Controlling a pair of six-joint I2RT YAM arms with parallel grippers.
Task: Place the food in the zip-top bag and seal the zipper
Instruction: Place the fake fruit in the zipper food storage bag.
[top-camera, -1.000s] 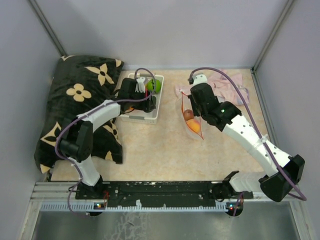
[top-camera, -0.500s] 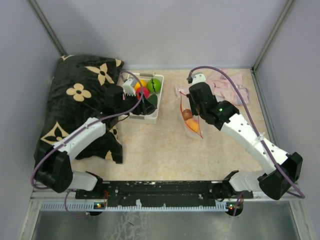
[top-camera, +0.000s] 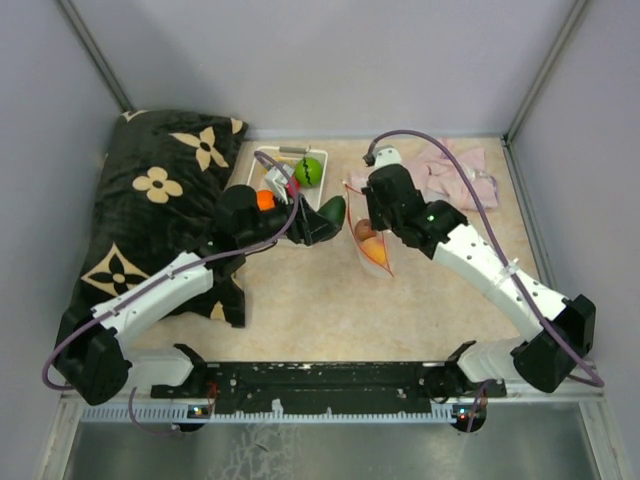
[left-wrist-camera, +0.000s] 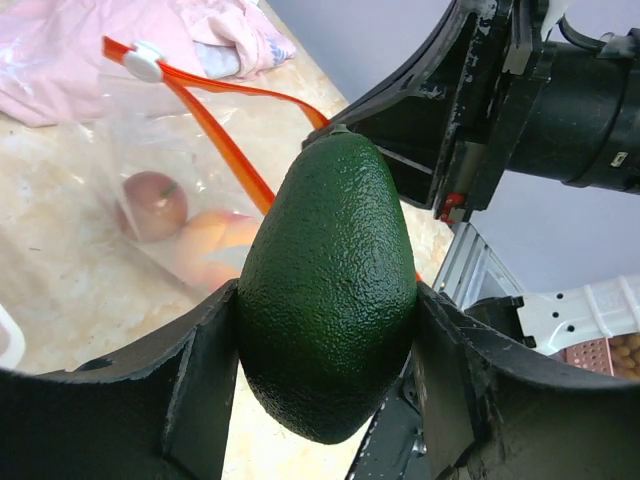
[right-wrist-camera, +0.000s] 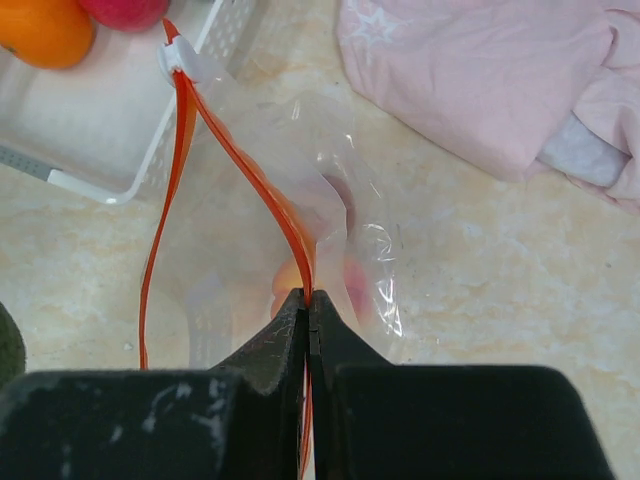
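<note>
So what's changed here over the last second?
The left tool, shut on the dark green bumpy toy avocado, lifted it out of the white slotted plastic basket and swung it right, toward the clear plastic bag. The right tool kept pinching the bag's red-orange strip, holding the mouth open. The pink cloth stayed put.

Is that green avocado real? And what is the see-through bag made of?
The avocado looks like toy plastic: dark green, pebbly skin with an even, slightly shiny look. The bag seems thin clear plastic film: it wrinkles, glints, and shows the fruit inside. Its red-orange zipper strip looks like stiffer plastic.
</note>
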